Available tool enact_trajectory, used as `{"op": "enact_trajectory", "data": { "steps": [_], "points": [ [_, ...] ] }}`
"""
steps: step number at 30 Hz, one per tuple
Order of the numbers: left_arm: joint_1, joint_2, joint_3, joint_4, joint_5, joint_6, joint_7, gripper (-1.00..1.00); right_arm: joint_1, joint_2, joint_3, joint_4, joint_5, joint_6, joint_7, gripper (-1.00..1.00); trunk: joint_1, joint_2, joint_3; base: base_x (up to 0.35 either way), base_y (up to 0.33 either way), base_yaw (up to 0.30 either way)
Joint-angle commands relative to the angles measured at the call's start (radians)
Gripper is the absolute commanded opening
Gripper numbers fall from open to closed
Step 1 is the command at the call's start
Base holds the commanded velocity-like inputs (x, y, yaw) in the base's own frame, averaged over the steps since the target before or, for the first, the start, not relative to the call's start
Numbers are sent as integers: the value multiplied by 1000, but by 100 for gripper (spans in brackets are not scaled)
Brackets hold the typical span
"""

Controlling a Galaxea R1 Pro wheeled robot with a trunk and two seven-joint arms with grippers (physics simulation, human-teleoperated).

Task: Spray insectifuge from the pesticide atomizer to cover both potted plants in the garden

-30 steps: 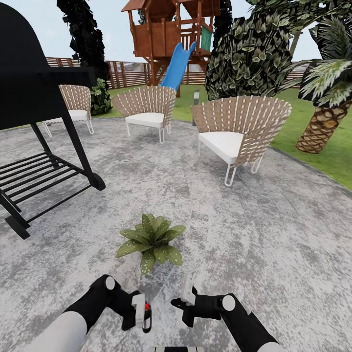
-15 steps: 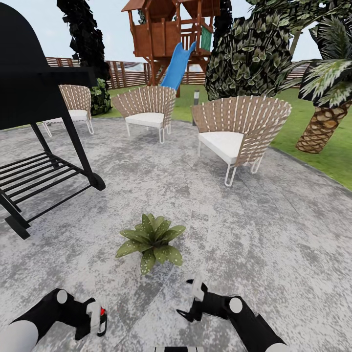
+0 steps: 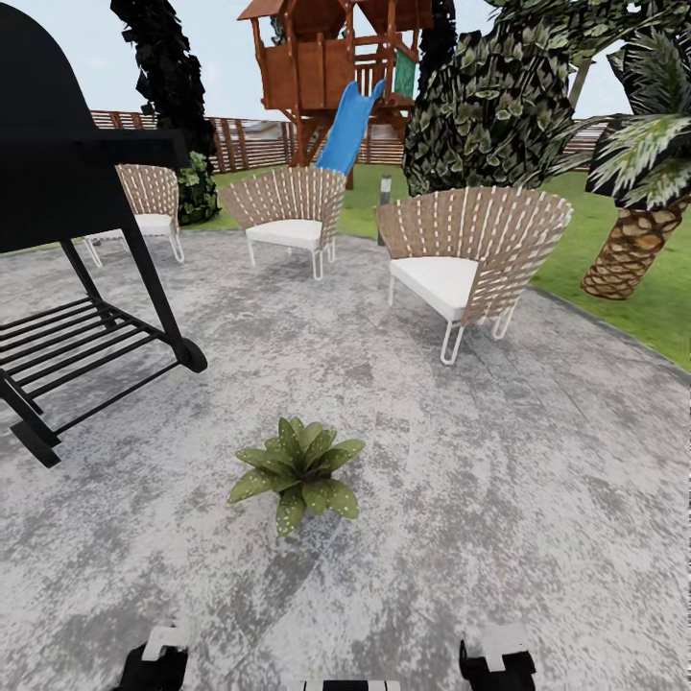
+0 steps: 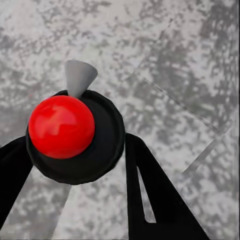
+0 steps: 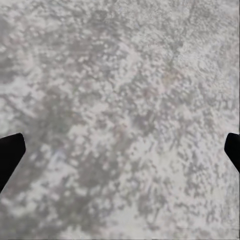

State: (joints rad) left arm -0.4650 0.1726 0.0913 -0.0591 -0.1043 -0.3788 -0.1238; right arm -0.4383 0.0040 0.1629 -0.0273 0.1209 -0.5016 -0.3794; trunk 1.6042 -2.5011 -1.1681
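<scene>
One potted plant, a low rosette of spotted green leaves, sits on the grey paving straight ahead of me; its pot is hidden under the leaves. The pesticide atomizer has a red top on a dark round body and a grey nozzle. In the left wrist view my left gripper is shut on it, one black finger on each side. The left gripper peeks in at the head view's bottom edge, short of the plant. My right gripper is open over bare paving, holding nothing.
A black grill on a wheeled stand stands at the left. Three wicker chairs ring the far side of the paved patch. Beyond are a wooden play tower with a blue slide, a palm, lawn and a slat fence.
Both arms have drawn back to the bottom edge of the head view. The left gripper swung left and down with the atomizer. The plant has not moved.
</scene>
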Motion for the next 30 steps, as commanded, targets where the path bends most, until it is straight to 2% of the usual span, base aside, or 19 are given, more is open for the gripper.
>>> {"op": "enact_trajectory", "data": {
  "steps": [1,3,14,20,24,26,27,30],
  "points": [
    [5,0,11,7,-9,-3,-3,-100,5,6,2,1,11,2,-11,100,-1,-1,-1,-308,0,0],
    [35,0,11,9,-9,-3,-3,-100,29,12,3,1,11,2,-11,100,-1,-1,-1,-284,0,0],
    [70,1,12,10,2,-3,-2,-100,22,14,-1,-1,9,1,-12,100,-1,-1,-1,-268,-45,0],
    [73,2,13,10,23,-3,-2,-100,23,-5,-2,-3,5,-1,-12,100,-1,-1,-1,-314,-3,0],
    [74,2,13,10,38,-3,-2,-100,23,-27,-2,-4,-18,-1,-12,100,-1,-1,-1,-320,0,106],
    [74,3,13,9,40,-3,0,-100,23,-29,-2,-5,-30,-2,-12,100,-1,-1,-1,-259,0,246],
    [74,3,13,9,41,-3,1,-100,23,-32,-2,-5,-140,-2,-12,100,-1,-1,-1,-115,0,265],
    [75,3,13,8,41,-3,1,-100,23,-41,-1,-5,-165,-2,-11,100,-1,-1,-1,-40,0,274]
  ]
}}
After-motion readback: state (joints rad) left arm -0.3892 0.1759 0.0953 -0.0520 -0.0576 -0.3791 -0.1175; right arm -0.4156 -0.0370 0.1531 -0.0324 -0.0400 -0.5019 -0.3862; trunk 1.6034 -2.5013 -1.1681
